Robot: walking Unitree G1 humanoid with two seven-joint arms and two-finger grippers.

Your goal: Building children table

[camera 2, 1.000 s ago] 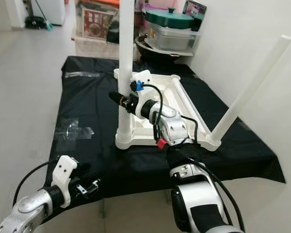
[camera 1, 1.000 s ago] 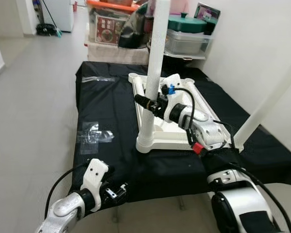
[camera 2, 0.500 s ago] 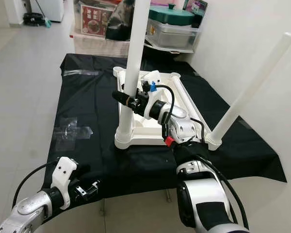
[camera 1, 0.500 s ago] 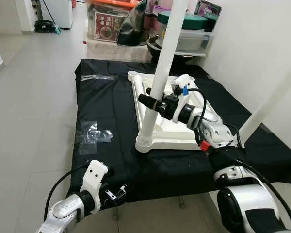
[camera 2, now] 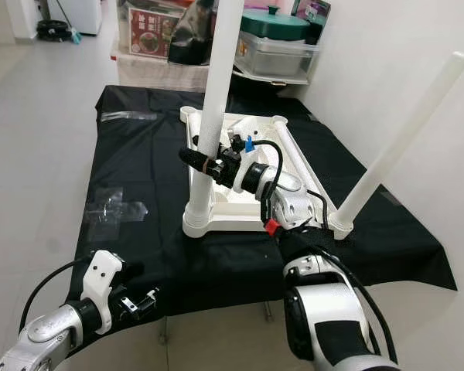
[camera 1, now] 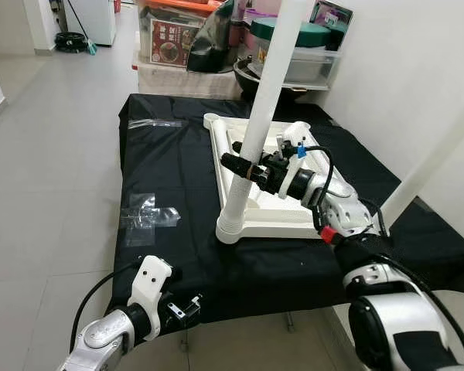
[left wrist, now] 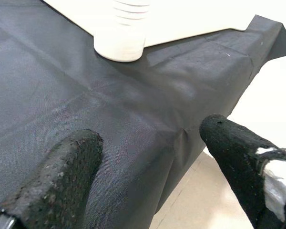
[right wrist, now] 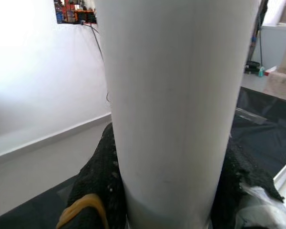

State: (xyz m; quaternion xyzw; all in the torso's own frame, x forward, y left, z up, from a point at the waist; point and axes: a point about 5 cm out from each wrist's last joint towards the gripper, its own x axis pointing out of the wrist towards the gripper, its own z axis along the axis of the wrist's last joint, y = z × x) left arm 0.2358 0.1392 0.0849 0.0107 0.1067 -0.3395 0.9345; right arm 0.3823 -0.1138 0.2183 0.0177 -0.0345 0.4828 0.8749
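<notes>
Eye views: upturned white table top (camera 1: 282, 212) lies on black cloth (camera 1: 170, 178); near leg (camera 1: 255, 131) stands tilted in front-left corner socket, 2nd leg (camera 2: 394, 147) leans at front-right corner. Right gripper (camera 1: 238, 165) pinches near leg low down. Left gripper (camera 1: 187, 308) hangs off cloth's front edge.

L wrist view: fingers (left wrist: 62, 176) spread, nothing between; leg base (left wrist: 121, 36) & cloth edge beyond.

R wrist view: leg (right wrist: 176, 109) close up, black pads (right wrist: 97, 183) pressed on both sides.

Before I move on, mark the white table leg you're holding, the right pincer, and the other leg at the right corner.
White plastic table leg (camera 1: 257, 124), left eye view, mid shaft.
Right pincer (camera 1: 240, 167), left eye view, between fingertips on that leg.
Second white leg (camera 2: 402, 135), right eye view, mid shaft.
</notes>
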